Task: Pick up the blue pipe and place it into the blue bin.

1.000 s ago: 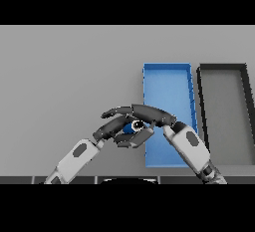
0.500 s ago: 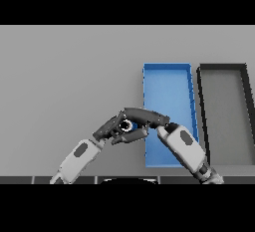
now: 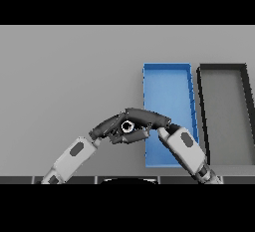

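Note:
The blue pipe (image 3: pixel 128 125) shows end-on as a small ring, just left of the blue bin (image 3: pixel 167 79), near the table's front edge. My right hand (image 3: pixel 148 117) reaches in from the lower right, its fingers curled over the pipe and its thumb under it. From the lower left, my left hand (image 3: pixel 108 125) lies stretched out with straight fingers against the pipe's left side. Most of the pipe's body is hidden by the two hands. My right wrist overlaps the bin's near left part.
A black bin (image 3: pixel 222 69) stands directly right of the blue bin, side by side with it. Grey table (image 3: pixel 64 76) spreads to the left and behind the hands.
My right hand's fingers, spread a second ago, have folded down round the pipe. Both hands and the pipe shifted slightly left, then stayed put.

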`<state>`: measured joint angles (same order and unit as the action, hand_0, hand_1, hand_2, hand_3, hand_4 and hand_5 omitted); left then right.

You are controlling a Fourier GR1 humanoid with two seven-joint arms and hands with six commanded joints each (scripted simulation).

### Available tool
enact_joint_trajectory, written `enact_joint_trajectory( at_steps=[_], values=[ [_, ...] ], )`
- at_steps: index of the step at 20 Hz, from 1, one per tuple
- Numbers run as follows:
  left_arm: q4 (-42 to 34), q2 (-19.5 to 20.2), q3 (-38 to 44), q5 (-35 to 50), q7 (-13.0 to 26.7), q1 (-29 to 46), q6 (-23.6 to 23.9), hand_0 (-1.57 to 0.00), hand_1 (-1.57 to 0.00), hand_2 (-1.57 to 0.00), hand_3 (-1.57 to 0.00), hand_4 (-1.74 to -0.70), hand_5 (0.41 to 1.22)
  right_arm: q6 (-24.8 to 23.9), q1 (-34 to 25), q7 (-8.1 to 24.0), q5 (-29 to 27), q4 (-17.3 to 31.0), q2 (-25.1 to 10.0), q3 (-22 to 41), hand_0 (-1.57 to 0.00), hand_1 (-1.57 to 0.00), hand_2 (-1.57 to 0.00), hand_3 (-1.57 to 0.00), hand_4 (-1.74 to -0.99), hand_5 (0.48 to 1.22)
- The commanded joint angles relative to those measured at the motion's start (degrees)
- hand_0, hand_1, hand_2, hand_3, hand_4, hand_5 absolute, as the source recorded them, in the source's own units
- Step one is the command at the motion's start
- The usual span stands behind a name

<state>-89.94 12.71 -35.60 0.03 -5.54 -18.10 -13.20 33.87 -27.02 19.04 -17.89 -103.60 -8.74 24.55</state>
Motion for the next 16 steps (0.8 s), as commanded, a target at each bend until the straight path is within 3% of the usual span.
enact_joint_trajectory(
  at_steps=[1,3,6,7,11,15,16],
  values=[
    [0.1,0.2,-0.1,-0.9,-0.3,-0.3,-0.5,-0.47,-0.44,-0.40,-0.44,-1.14,1.187,0.0,0.4,0.7,-0.3,-0.9,0.5,0.0,-1.56,-1.56,-1.56,-1.55,-1.491,1.204],
    [0.1,0.5,-0.3,-2.1,-1.8,0.4,-0.2,-0.30,-0.28,-0.26,-0.28,-1.04,1.020,1.2,0.1,2.5,0.0,-0.7,2.0,-0.7,-1.56,-1.56,-1.56,-1.56,-1.493,1.210],
    [1.0,0.2,0.0,-3.0,3.9,-0.2,1.0,-0.15,-0.14,-0.13,-0.14,-0.94,0.785,2.0,1.5,-1.5,0.3,-1.6,2.3,-1.4,-1.57,-1.57,-1.57,-1.57,-1.496,1.215],
    [1.2,0.4,-0.1,-3.1,4.0,-0.3,0.8,-0.12,-0.12,-0.10,-0.11,-0.91,0.735,1.7,0.6,-0.7,1.2,-1.5,3.0,-1.1,-1.57,-1.57,-1.57,-1.57,-1.496,1.216],
    [1.4,-0.3,0.6,-1.5,6.3,-0.1,0.8,-0.05,-0.05,-0.04,-0.05,-0.89,0.617,2.0,-0.5,-0.3,1.9,0.4,4.2,-2.1,-1.57,-1.57,-1.57,-1.57,-1.491,1.219],
    [1.2,-0.3,0.6,-0.8,6.2,0.8,0.6,-0.02,-0.02,-0.02,-0.02,-0.90,0.569,2.3,0.3,-0.5,0.9,-0.3,5.0,-2.7,-1.57,-1.57,-1.57,-1.57,-1.488,1.220],
    [0.7,-0.5,0.6,-0.9,7.4,0.8,1.1,-0.02,-0.01,-0.01,-0.01,-0.90,0.562,1.3,-0.4,1.5,0.2,-0.2,5.3,-3.3,-1.57,-1.57,-1.57,-1.57,-1.489,1.220]
  ],
)
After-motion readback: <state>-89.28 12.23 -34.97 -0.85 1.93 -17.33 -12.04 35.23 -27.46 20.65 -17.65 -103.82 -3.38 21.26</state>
